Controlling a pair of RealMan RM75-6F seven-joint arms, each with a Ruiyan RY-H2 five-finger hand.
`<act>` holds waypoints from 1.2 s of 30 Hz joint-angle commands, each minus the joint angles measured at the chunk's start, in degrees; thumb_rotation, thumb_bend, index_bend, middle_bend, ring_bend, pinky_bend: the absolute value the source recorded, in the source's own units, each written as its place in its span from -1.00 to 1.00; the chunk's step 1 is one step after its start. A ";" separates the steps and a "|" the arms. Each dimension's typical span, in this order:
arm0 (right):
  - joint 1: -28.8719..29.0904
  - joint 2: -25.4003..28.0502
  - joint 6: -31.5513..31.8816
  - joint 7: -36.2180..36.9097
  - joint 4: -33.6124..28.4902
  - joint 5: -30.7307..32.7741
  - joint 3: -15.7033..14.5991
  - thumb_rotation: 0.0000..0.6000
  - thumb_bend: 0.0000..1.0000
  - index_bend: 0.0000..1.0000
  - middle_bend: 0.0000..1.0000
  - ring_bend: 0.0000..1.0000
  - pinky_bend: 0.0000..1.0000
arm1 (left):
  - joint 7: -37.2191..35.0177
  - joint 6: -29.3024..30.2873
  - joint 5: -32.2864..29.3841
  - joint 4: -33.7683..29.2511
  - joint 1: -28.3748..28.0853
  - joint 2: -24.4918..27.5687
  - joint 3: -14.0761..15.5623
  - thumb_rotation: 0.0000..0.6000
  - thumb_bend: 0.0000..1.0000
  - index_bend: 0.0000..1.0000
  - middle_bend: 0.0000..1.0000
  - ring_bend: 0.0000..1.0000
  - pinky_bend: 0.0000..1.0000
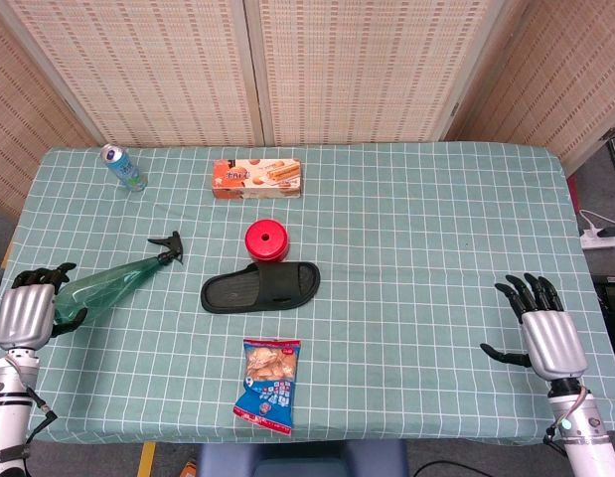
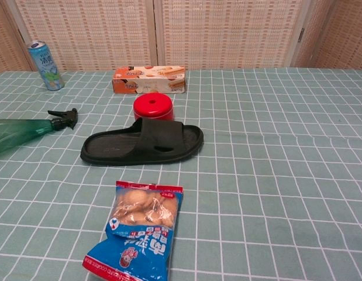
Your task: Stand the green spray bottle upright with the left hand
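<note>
The green spray bottle (image 1: 108, 280) lies on its side at the table's left, its black trigger head (image 1: 168, 247) pointing to the back right. My left hand (image 1: 34, 306) is at the bottle's base by the left edge, fingers apart, with the dark fingers above the base and the thumb below it; no grip shows. In the chest view the bottle (image 2: 20, 132) runs off the left edge and neither hand shows. My right hand (image 1: 543, 330) rests open near the front right, far from the bottle.
A black slipper (image 1: 259, 286) and a red round lid (image 1: 266, 240) lie just right of the bottle. A snack bag (image 1: 268, 383) is at the front, a biscuit box (image 1: 255, 179) and a drink can (image 1: 121, 166) at the back.
</note>
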 commanded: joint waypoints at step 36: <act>-0.04 0.83 -0.73 2.63 -0.17 0.55 0.14 1.00 -1.00 -0.66 -0.77 -1.00 -1.00 | 53.86 2.00 -53.25 26.80 -35.13 -30.07 -13.59 1.00 -0.51 -0.81 -0.28 -0.31 -0.38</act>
